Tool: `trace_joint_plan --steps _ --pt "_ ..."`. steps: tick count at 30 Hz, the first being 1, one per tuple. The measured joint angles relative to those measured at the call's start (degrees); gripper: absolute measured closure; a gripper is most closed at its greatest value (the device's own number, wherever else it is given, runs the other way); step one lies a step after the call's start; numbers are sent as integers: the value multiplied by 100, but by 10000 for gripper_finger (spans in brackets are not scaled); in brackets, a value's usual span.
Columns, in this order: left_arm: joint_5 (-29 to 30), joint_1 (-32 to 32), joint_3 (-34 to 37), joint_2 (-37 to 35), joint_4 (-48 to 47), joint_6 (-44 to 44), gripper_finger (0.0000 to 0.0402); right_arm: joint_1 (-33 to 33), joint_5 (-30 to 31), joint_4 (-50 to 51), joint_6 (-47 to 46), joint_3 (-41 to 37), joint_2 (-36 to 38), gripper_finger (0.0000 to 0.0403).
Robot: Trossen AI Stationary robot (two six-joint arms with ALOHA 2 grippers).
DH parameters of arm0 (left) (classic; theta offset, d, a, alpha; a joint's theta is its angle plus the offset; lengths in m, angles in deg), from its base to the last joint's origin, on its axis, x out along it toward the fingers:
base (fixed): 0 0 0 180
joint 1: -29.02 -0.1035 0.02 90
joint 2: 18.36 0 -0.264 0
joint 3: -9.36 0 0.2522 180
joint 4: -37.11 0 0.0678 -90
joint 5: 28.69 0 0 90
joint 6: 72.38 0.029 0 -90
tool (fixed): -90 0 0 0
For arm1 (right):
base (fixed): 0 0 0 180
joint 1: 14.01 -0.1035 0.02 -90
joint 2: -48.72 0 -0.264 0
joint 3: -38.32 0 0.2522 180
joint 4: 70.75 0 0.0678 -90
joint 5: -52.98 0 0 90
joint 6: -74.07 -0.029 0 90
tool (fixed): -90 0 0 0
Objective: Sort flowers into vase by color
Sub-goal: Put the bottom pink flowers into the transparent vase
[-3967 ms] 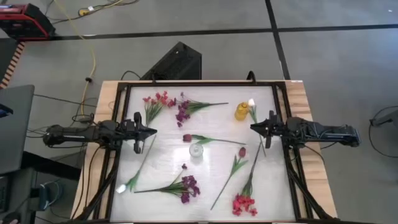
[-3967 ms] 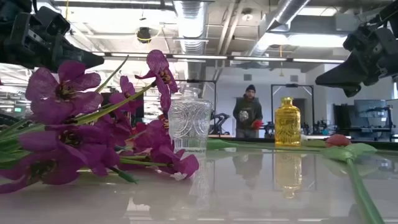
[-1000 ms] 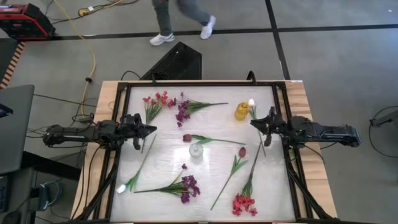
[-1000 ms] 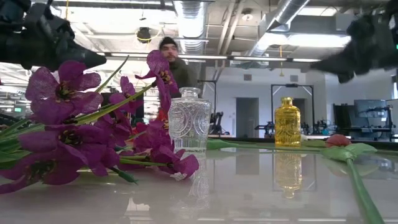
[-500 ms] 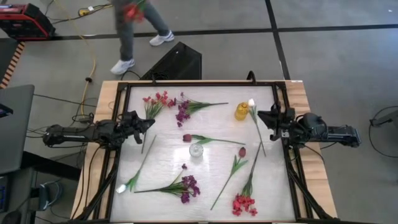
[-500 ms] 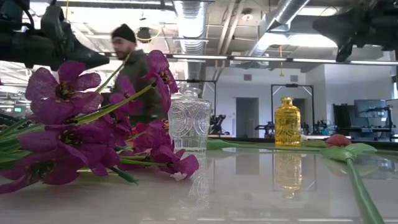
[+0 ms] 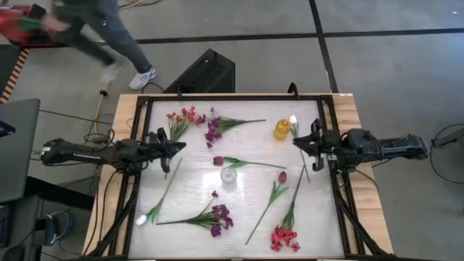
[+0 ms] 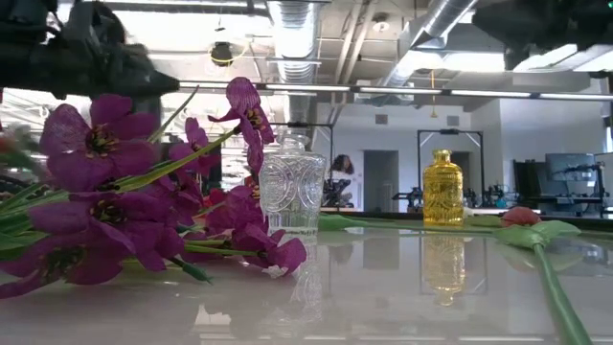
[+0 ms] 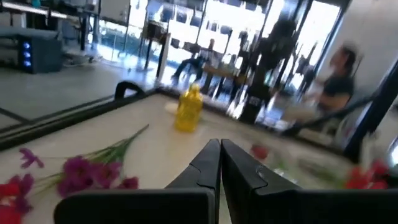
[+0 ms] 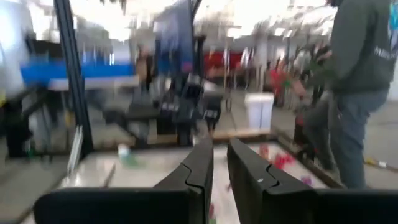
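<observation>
Seen from above, the white table (image 7: 239,225) carried the flowers spread flat, none in a vase. Taking the clear glass vase (image 7: 229,175) near the middle as the clock's centre, a red-pink cluster (image 7: 183,118) lay toward eleven o'clock, with a purple cluster (image 7: 212,131) just beside it near twelve. A dark maroon bud (image 7: 218,161) lay close above the clear vase, its stalk running off toward three o'clock. The yellow vase (image 7: 281,130) stood toward two o'clock, with a whitish bud (image 7: 293,120) just beside it. A second maroon bud (image 7: 282,177) lay at three o'clock, a second red-pink cluster (image 7: 284,238) toward five, a second purple cluster (image 7: 221,217) at six, and a pale bud on a long stalk (image 7: 142,218) toward eight.

The left gripper (image 7: 180,148) hung at the table's nine o'clock edge with its fingers (image 9: 208,165) pressed together, holding nothing. The right gripper (image 7: 296,145) hung at the three o'clock edge, close to the whitish bud's stalk; its fingers (image 10: 202,163) stood a narrow gap apart with nothing between them.

Both vases stood upright and well apart. A person (image 7: 94,29) was beyond the table's far edge, toward eleven o'clock.
</observation>
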Motion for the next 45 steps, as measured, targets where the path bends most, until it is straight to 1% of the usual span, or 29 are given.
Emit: trace_joint_plan --steps 4,7,11,14,16,18,24,30,32,34,41,45 --pt "98 0 -407 549 37 681 401 -159 260 843 70 651 -783 325" --pt "116 0 -689 839 31 1193 395 -267 263 1571 266 1143 -1340 325" --pt "179 0 -904 1124 -33 1769 370 -503 265 2551 736 1663 -2011 325" --pt "580 0 -965 1288 -35 2075 345 -632 265 3166 761 2006 -2497 325" --pt "882 0 -997 1383 -4 2146 326 -724 267 3552 622 2212 -2799 325" --pt "1041 -2 -998 1458 15 2136 309 -853 265 3855 559 2401 -3079 325" --pt "1064 -2 -998 1638 127 1993 271 -1304 263 4647 589 2895 -3825 325" --pt "1128 -2 -998 1814 713 2079 257 -1535 265 5028 606 3144 -4387 323" --pt "1128 -2 -1000 1831 759 2101 257 -1592 266 5021 606 3161 -4533 314" --pt "1130 -2 -1000 1831 726 2096 257 -1629 267 5022 606 3161 -4677 297" --pt "1134 -2 -1000 1831 617 2073 257 -1616 265 5019 545 3161 -5101 204" --pt "1137 -2 -1000 1831 485 2059 257 -1702 263 5017 781 3161 -5255 169"
